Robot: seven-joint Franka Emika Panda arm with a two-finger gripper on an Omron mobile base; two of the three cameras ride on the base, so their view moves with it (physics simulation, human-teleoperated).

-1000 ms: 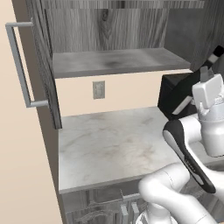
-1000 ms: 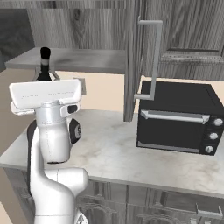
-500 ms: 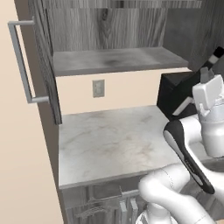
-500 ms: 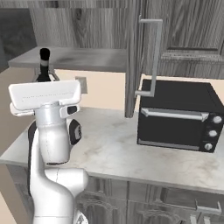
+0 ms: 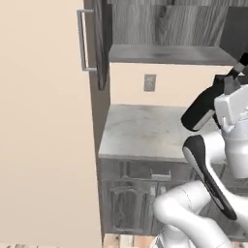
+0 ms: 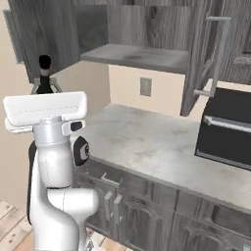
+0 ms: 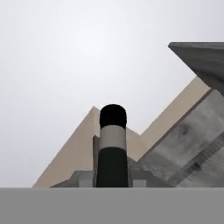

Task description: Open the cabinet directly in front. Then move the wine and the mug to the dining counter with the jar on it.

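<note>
Wine [image 5: 202, 110] tilted in tool; tool fingers hidden behind hand.

Bare marble surface [image 6: 162, 147] with an appliance at one end

A black countertop oven [image 6: 228, 130] sits on the right of the surface. A wall outlet [image 6: 145, 87] is on the beige wall behind it. Grey base cabinets [image 6: 147, 211] run beneath, over pale wood flooring [image 6: 12, 220].
</note>
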